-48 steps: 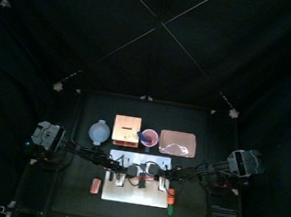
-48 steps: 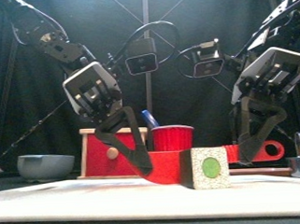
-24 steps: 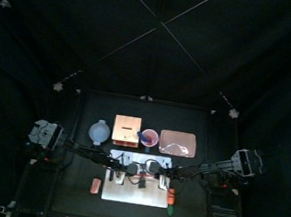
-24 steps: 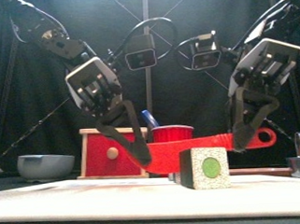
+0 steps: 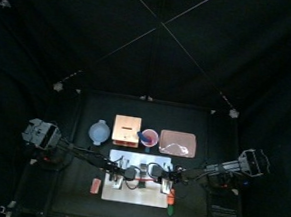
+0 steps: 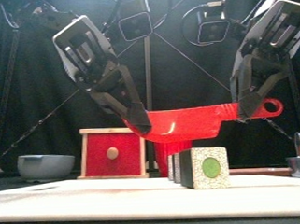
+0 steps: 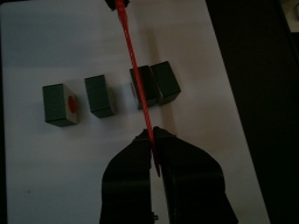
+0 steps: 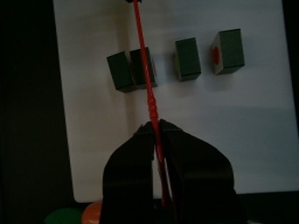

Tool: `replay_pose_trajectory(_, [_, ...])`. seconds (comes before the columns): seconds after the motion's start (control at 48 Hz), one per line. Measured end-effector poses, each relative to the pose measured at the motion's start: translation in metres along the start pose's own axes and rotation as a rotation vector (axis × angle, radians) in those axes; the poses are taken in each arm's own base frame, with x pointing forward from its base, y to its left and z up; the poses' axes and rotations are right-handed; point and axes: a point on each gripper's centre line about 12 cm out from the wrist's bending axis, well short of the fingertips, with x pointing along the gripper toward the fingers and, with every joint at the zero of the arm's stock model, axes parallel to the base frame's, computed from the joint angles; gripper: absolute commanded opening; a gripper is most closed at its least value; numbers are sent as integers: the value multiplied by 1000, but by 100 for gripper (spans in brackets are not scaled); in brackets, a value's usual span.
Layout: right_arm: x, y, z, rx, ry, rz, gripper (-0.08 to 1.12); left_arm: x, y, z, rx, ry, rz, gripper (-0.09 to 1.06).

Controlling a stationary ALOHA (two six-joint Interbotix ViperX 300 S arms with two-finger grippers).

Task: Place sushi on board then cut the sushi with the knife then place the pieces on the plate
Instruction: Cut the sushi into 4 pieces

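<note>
Top view: the flat pink tray (image 5: 179,141) held no pieces. Front view: your left pincer (image 6: 143,118) and right pincer (image 6: 249,111) each pinched an end of the red toy knife (image 6: 197,121) above the dark green sushi roll (image 6: 207,167) on the white cutting board (image 6: 106,201). Wrist views: three slices (image 7: 100,96) were cut; one block (image 7: 165,80) and all plating were left.

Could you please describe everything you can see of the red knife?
The red knife looks like moulded plastic, with a ring at its handle end. It hangs roughly level, on edge, above the sushi on the white board, apparently not touching it. The left end effector pinches its blade end, the right end effector its handle end.
</note>
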Motion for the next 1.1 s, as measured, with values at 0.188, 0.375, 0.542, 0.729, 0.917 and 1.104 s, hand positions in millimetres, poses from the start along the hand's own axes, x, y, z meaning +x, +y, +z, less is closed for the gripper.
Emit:
replay_pose_trajectory(0.188, [0,4,-2,-1,5,9,33,6,-4,0,3,7,-7,36])
replay_pose_trajectory(0.375, [-1,6,-3,1,9,16,33,8,-8,1,-4,7,-15,36])
replay_pose_trajectory(0.542, [0,6,-6,5,13,17,33,9,-9,0,-12,10,-17,36])
replay_pose_trajectory(0.729, [2,6,-7,10,17,18,33,13,-9,-2,-14,18,-16,36])
replay_pose_trajectory(0.917, [3,6,-7,16,18,20,33,13,-10,-3,-18,21,-19,36])
replay_pose_trajectory(1.104, [4,7,-7,17,15,24,33,14,-11,-3,-29,23,-21,36])
